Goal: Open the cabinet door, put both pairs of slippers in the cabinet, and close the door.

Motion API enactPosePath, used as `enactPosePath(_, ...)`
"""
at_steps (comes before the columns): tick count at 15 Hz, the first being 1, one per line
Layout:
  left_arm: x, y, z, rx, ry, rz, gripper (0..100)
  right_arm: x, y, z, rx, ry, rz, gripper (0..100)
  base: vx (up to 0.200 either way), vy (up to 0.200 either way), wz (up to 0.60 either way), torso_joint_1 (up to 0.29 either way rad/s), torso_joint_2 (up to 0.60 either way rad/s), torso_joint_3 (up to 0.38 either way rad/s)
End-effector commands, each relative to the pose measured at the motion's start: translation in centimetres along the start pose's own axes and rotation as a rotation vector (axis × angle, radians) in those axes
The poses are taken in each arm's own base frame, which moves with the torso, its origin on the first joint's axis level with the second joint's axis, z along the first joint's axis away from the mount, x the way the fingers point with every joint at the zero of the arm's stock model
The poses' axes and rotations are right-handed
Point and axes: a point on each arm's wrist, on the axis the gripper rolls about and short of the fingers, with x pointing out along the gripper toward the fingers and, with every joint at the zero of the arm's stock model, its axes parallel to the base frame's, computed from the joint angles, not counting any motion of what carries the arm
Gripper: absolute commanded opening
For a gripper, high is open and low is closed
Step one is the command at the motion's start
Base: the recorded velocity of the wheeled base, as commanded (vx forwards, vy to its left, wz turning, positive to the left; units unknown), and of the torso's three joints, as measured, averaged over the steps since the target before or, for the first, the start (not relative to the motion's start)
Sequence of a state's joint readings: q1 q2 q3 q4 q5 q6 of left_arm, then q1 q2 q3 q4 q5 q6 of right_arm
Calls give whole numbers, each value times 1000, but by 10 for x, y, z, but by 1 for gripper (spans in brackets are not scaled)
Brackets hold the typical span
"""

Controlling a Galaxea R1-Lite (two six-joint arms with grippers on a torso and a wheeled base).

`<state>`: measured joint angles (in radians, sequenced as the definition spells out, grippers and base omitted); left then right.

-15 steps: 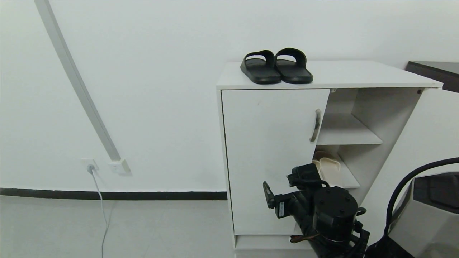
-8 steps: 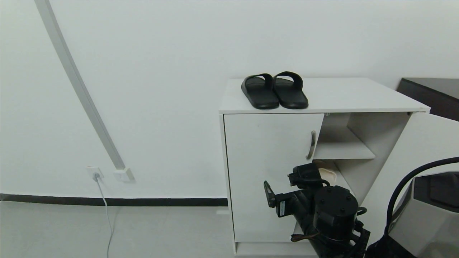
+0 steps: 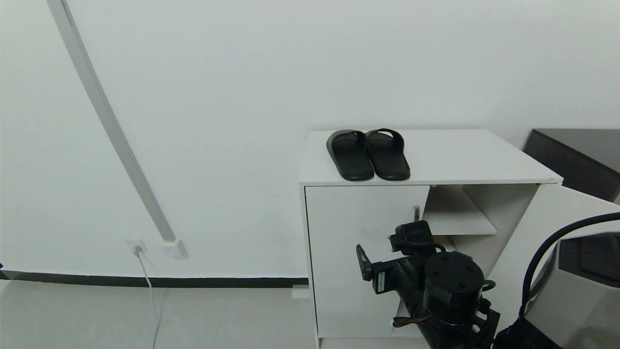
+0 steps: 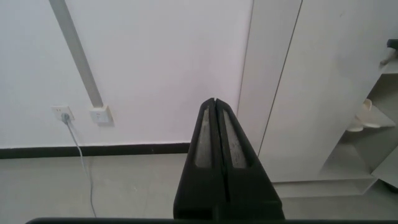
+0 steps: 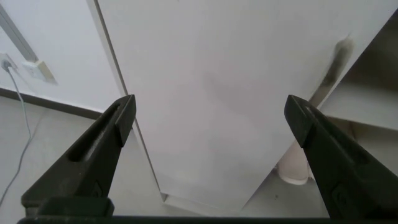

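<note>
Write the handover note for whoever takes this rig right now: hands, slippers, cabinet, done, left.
Left hand: shut, empty, aimed at the wall beside the cabinet.
Right hand: open, empty, facing the cabinet's shut left door.
Right door stands open. Cream slippers lie inside the cabinet, low down; black slippers sit on the cabinet top.
Done: door opened, cream pair in.
Left: put the black pair inside, close the right door.
</note>
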<state>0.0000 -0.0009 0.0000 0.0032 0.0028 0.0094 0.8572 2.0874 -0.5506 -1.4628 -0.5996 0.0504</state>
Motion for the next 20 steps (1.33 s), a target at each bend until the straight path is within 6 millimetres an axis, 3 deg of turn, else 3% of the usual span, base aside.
enactPosePath(1, 0, 0, 0, 0, 1, 0, 0, 0, 0, -1, 0, 1, 0, 100, 0, 0, 0, 217, -530, -320)
enactPosePath(10, 0, 0, 0, 0, 1, 0, 0, 0, 0, -1, -2, 4, 1, 100, 0, 0, 0, 244, -570, -327)
enactPosePath(15, 0, 0, 0, 1, 1, 2, 0, 0, -3, -1, 3, -3, -6, 100, 0, 0, 0, 143, -312, -172)
enactPosePath(17, 0, 0, 0, 1, 1, 0, 0, 2, -6, 5, 4, -25, -17, 100, 0, 0, 0, 0, 0, 0)
enactPosePath(20, 0, 0, 0, 1, 1, 0, 0, 25, -14, 28, -21, -30, -79, 100, 0, 0, 0, 0, 0, 0)
